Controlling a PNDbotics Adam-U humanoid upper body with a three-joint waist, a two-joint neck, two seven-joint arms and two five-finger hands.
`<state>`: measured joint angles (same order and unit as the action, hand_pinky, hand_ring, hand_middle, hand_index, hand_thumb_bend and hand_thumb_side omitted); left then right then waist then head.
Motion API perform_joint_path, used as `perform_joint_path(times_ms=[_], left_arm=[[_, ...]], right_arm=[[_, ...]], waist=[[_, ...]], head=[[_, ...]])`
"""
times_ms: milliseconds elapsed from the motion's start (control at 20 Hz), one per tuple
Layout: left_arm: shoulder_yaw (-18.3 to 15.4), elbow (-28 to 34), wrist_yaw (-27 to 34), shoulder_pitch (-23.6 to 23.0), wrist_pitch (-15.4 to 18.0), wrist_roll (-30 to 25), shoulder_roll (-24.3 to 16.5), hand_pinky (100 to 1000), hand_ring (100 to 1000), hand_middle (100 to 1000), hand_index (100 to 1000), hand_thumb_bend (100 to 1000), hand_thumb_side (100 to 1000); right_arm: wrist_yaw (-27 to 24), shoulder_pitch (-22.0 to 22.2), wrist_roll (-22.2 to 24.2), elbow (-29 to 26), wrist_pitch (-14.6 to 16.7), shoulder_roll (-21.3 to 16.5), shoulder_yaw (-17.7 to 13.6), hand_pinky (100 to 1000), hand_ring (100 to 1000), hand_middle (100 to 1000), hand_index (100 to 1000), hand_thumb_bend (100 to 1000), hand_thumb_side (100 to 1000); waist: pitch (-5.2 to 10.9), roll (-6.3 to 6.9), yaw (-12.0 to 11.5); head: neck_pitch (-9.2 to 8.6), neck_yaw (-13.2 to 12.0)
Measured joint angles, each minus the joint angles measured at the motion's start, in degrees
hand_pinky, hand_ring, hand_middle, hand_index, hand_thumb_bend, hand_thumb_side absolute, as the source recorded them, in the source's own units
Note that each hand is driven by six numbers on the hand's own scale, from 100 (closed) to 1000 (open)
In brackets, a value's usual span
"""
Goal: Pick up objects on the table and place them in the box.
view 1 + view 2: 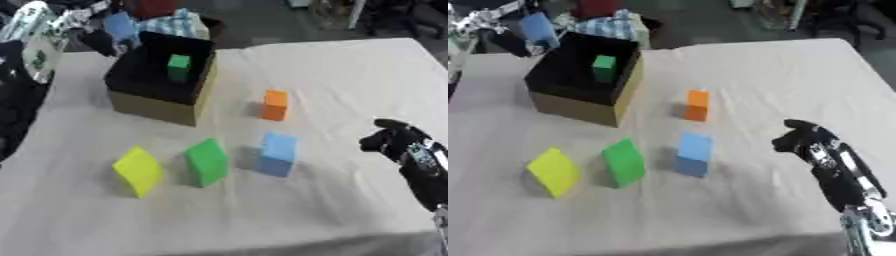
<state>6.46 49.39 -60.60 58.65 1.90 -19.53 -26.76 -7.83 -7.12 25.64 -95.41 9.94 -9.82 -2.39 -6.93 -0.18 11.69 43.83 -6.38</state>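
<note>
Blue block [277, 154] mid-bench, close beside green block [206, 162]: well clear of open, empty right hand [802, 141].

right hand [802, 140] raised at right edge, fingers open, holding nothing

Soft, even light falls on the pale bench [350, 80]; each block casts only a faint shadow to its left. Both views are blurred throughout, and the dim background is blurrier still.
</note>
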Motion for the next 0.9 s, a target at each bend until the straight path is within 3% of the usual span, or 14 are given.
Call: perform_joint_path(times_ms=[150,250,350,550,650,750,900], left_arm=[[-2.01,-5.64,-5.57,1.58,-2.39,4.69,2.82,728,590,599,789,174,107],[-3.27,-8.56,-8.9,2.08,-4.3,7.97,4.18,757,647,680,848,241,136],[-4.38,-10.63,-11.59,2.18,-6.36,11.1,4.98,778,682,759,907,308,322],[-5.74,-11.69,-14.55,2.17,-9.77,17.08,5.21,834,762,874,967,569,704],[-6.1,-11.35,-14.82,1.96,-10.97,19.73,5.11,846,769,897,980,633,780],[-6.36,-10.41,-14.37,1.53,-11.66,21.88,4.85,844,762,892,977,645,775],[-6.38,-6.7,-11.4,0.27,-11.72,24.39,3.33,799,687,773,926,530,604]], right_arm=[[0.0,-0.21,0.24,0.0,-0.05,0.02,0.18,731,711,580,814,100,723],[0.0,-0.28,0.36,0.0,-0.11,0.07,0.34,731,711,580,814,100,724],[0.0,-0.36,0.4,0.0,-0.15,0.08,0.34,731,711,580,814,100,724],[0.0,-0.39,0.47,0.0,-0.21,0.16,0.34,731,711,580,814,100,723],[0.0,-0.39,0.49,0.0,-0.23,0.16,0.34,732,711,580,814,100,722],[0.0,-0.39,0.5,0.0,-0.24,0.2,0.34,732,711,580,813,100,722],[0.0,-0.39,0.5,0.0,-0.24,0.35,0.32,732,711,580,813,100,723]], waist=[[-0.26,0.01,0.63],[-0.34,0.01,0.99],[-0.39,0.01,1.21],[-0.39,0.01,1.28],[-0.39,0.01,1.19],[-0.39,0.01,0.94],[-0.39,0.01,0.63]], head=[[0.0,-0.55],[0.0,-0.77],[0.0,-0.94],[0.0,-1.07],[0.0,-1.0],[0.0,-0.77],[0.0,-0.52]])
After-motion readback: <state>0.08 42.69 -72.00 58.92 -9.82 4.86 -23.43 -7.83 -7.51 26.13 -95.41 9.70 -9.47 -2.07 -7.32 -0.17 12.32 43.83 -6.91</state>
